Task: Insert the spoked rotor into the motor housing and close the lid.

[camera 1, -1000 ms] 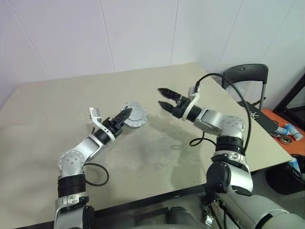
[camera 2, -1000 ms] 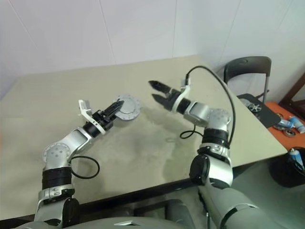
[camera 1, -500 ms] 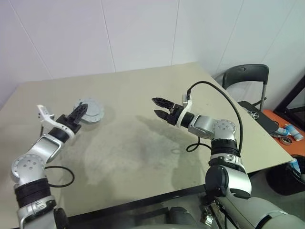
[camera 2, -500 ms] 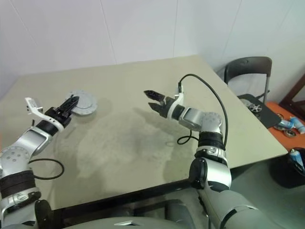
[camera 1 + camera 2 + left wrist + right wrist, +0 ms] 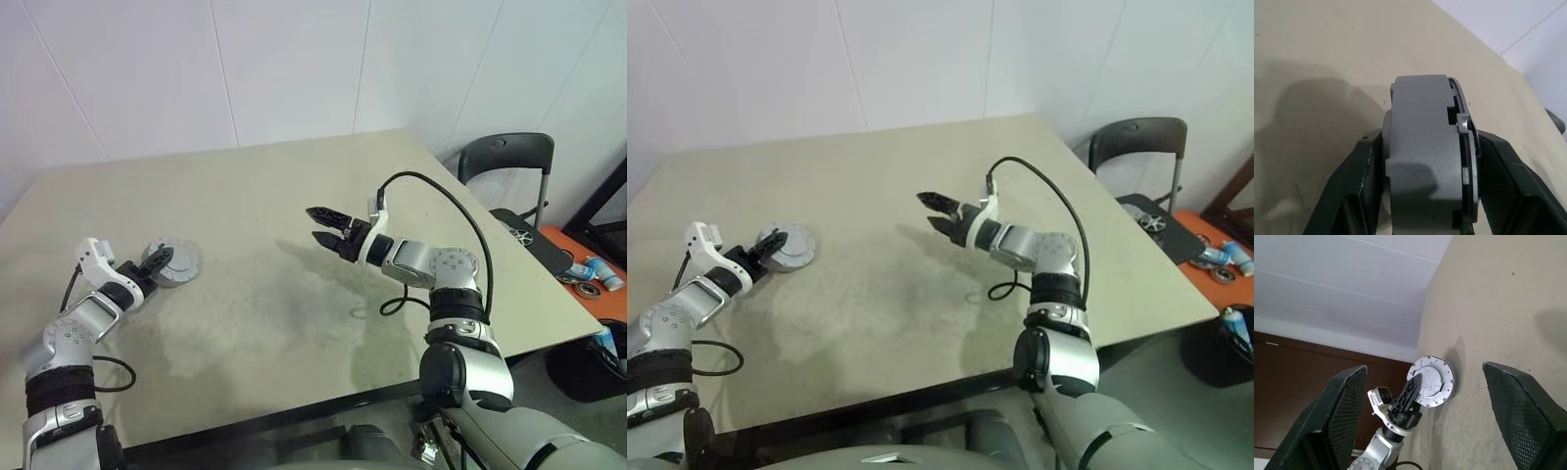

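L gripper [image 5: 157, 262] clamped on closed motor housing [image 5: 174, 264], edge-on, by table's [image 5: 294, 196] left side | R gripper [image 5: 320, 223] wide open, empty, above table centre

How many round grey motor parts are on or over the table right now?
1: a closed grey motor assembly, clamped edge-on in the left gripper over the table's left side. Its inside is hidden.

Left hand [image 5: 1411, 390] gripping round grey motor housing [image 5: 1433, 381] (edge-on clamp), beige table [image 5: 1508, 298], right fingers [image 5: 1337, 416] spread
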